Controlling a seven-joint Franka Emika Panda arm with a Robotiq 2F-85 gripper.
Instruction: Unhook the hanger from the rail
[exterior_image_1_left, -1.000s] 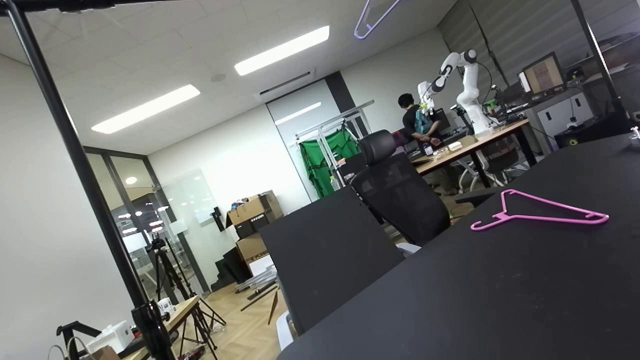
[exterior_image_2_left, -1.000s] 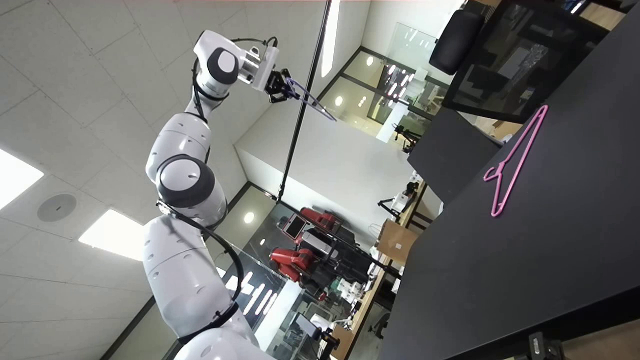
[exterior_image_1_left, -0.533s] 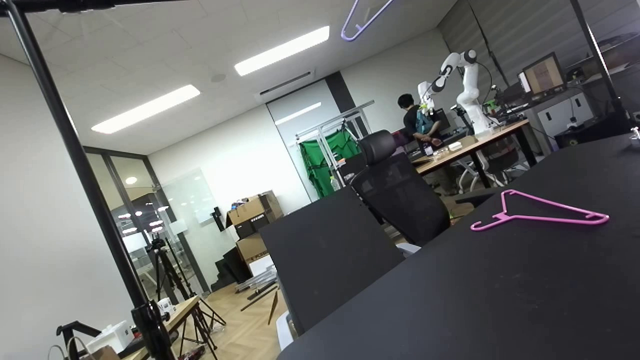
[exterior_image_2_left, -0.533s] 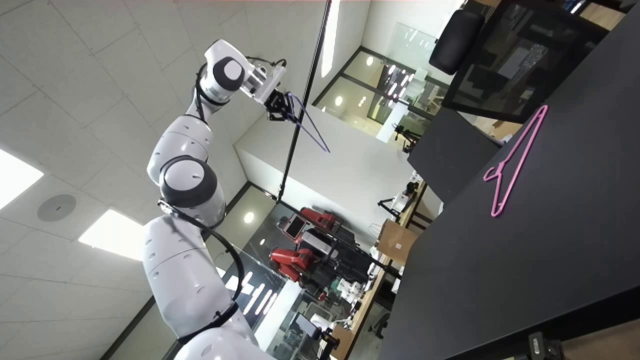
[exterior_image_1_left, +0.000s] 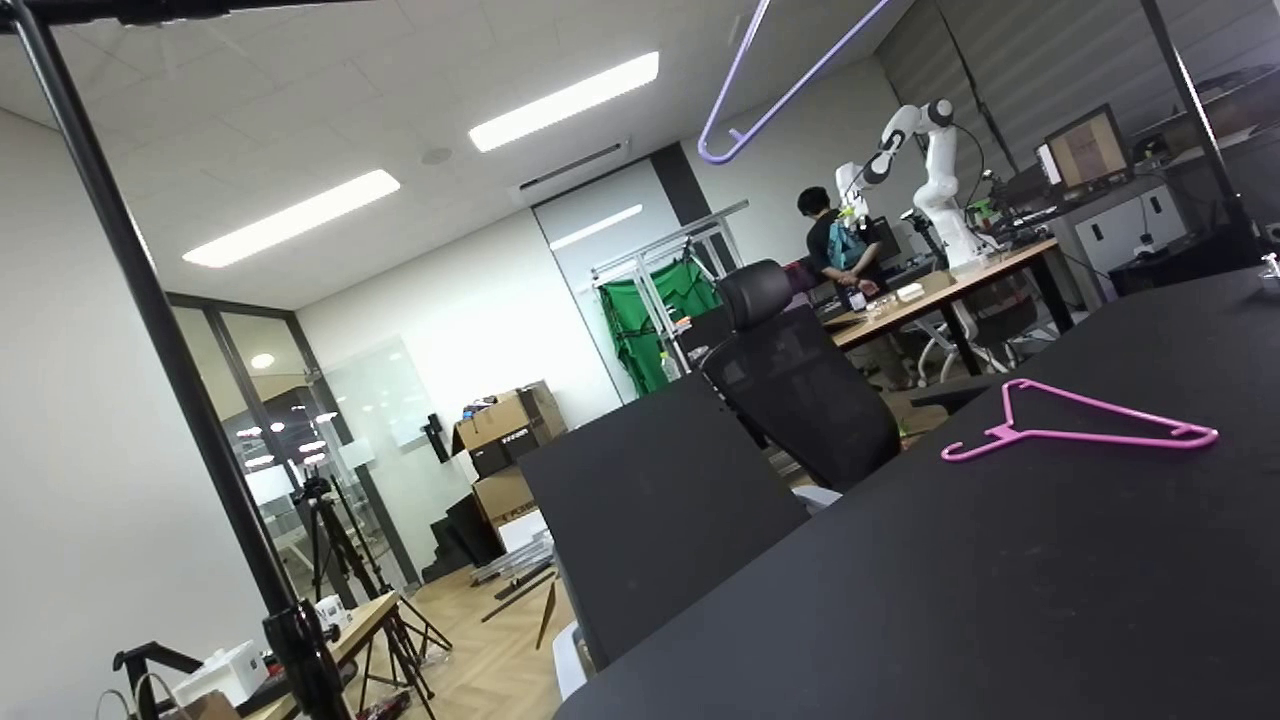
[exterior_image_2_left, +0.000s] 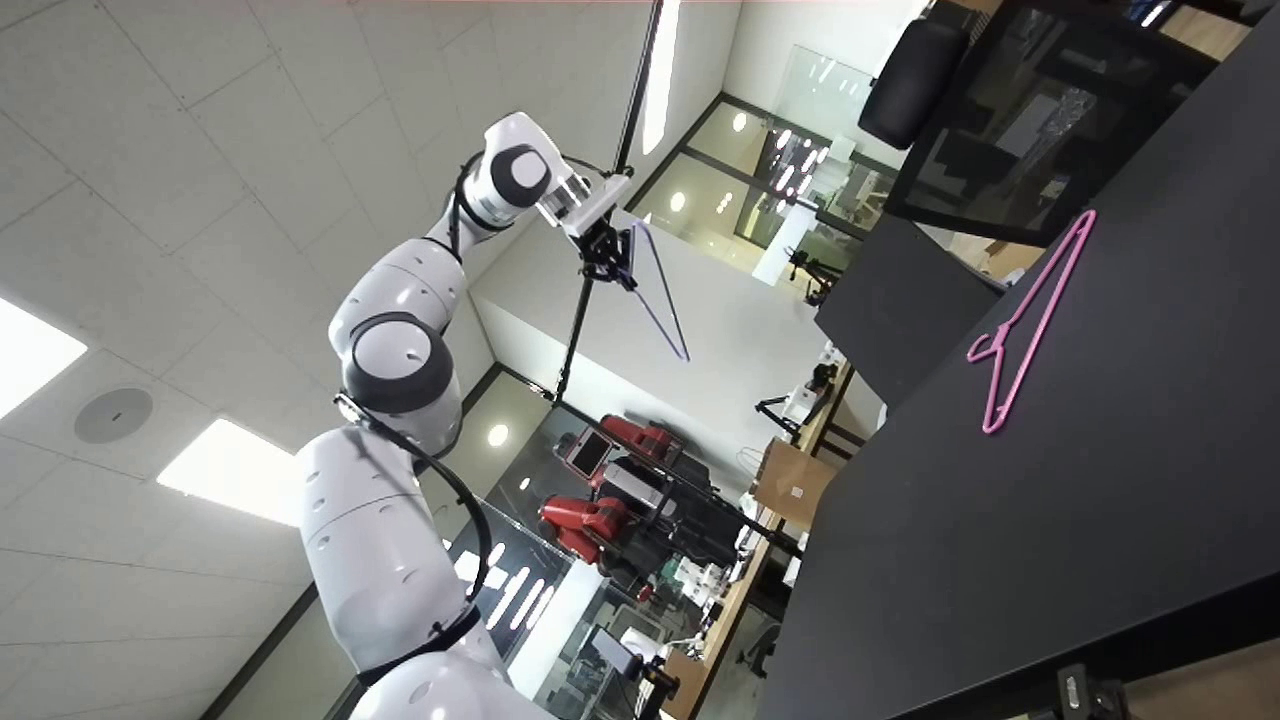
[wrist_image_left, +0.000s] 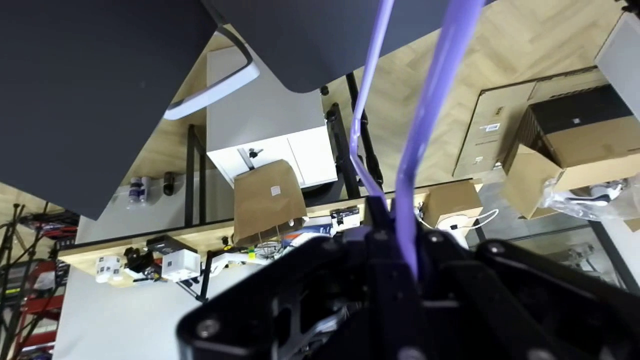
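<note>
The thin purple hanger hangs from my gripper in an exterior view, high above the dark table. My gripper is shut on it; the wrist view shows the hanger pinched between the black fingers. Another exterior view shows only the lower part of the hanger at the top edge; the gripper is out of that view. The black rail runs behind the gripper and also shows at the top left. The hanger's hook is hidden, so I cannot tell whether it touches the rail.
A magenta-pink hanger lies on the dark table. A black pole carries the rail. A black mesh chair and a dark panel stand by the table edge.
My gripper has moved right and down in the exterior view that shows the arm, carrying the purple hanger past the rail's line. More of the hanger now shows, lower, in the other exterior view.
</note>
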